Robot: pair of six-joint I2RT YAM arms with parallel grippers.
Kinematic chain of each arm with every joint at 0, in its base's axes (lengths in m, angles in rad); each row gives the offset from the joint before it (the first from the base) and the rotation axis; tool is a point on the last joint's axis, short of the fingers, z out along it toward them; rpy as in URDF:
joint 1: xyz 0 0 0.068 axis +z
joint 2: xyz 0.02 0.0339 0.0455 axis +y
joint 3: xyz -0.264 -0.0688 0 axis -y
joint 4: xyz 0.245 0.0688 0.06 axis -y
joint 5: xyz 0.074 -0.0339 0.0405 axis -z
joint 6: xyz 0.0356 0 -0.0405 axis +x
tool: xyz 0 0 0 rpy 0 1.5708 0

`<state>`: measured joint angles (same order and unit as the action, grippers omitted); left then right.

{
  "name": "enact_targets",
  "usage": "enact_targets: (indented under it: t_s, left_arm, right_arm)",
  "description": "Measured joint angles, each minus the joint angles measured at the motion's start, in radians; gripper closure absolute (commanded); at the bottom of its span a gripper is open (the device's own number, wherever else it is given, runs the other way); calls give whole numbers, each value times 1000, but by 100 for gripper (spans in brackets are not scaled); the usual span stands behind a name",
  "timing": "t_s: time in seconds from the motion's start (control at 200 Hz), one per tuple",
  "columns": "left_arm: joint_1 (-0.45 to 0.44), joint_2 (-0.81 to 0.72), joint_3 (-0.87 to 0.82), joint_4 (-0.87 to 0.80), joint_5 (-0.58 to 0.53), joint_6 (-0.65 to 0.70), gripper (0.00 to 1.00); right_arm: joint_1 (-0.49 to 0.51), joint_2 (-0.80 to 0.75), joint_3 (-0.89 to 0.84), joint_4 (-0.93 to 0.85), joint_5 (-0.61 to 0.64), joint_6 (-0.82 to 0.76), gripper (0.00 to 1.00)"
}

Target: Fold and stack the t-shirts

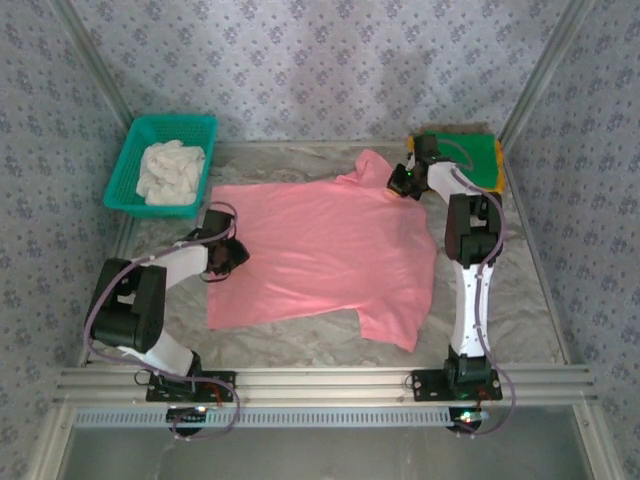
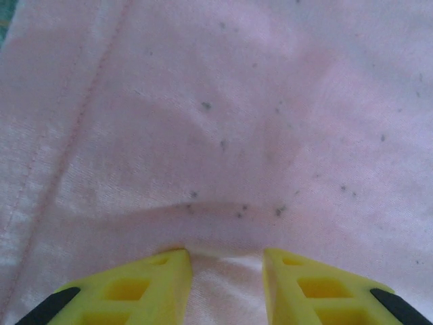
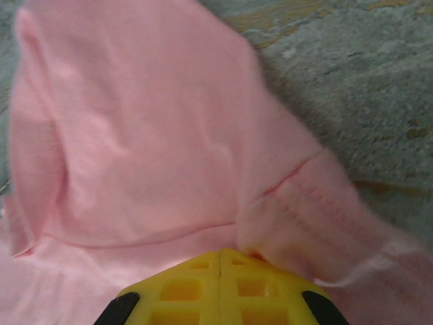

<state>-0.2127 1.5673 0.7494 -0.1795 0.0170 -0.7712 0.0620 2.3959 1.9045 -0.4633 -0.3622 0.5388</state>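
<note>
Holding a crumpled white cloth (image 1: pixel 170 172), the teal mesh basket (image 1: pixel 128 160) sits at the table's (image 1: pixel 300 345) far left corner. The salmon-pink t-shirt (image 1: pixel 320 250) lies spread mid-table. The right gripper (image 3: pixel 220 256) is pressed together, pinching its far sleeve. The left gripper (image 2: pixel 226 261) is partly spread, with pink cloth between its jaws. A green t-shirt (image 1: pixel 478 158) lies folded far right.

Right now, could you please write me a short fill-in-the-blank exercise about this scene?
The spread-out t-shirt is ____ in colour.
The teal basket holds a crumpled ____ cloth.
The right gripper is ____ on the spread-out t-shirt.
The folded green t-shirt lies on the far ____ of the table.
Missing words: pink, white, shut, right.
</note>
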Motion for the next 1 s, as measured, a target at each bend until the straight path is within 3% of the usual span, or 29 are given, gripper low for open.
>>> enact_targets:
  t_s: [0.435,0.48,0.64,0.869,0.999]
  left_arm:
    - [39,58,75,-37,-11,83,62]
    - [41,64,82,-38,-11,91,61]
    - [43,90,112,-35,-10,114,59]
    - [13,138,175,-55,-11,158,57]
    - [2,155,197,-57,-11,161,57]
  right_arm:
    - [-26,24,34,106,126,133,100]
    - [-31,32,67,95,139,138,95]
    - [-60,21,92,101,172,159,92]
    - [-37,-47,34,114,150,147,100]
    - [28,-30,135,88,93,127,100]
